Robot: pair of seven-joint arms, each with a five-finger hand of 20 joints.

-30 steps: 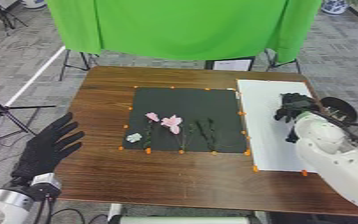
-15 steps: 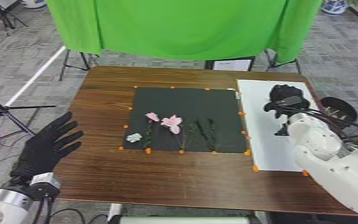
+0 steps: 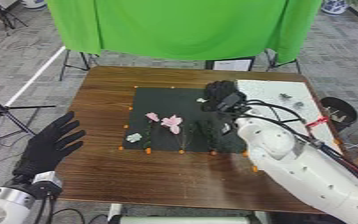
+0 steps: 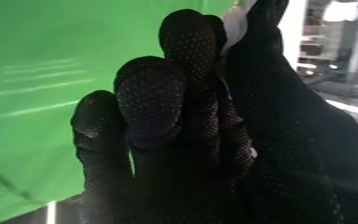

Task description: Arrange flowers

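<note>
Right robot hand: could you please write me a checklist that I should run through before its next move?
1. Right robot hand is above the black mat: ok, at its far right part.
2. White piece is between its thumb and fingers: ok.
3. White piece is touching the mat: cannot tell.
4. Two pink flowers, the larger and the smaller, lie on the mat, apart from this hand: ok.
5. White flower lies at the mat's near left corner: ok.
6. Left robot hand is away from the flowers: ok, left of the mat.
</note>
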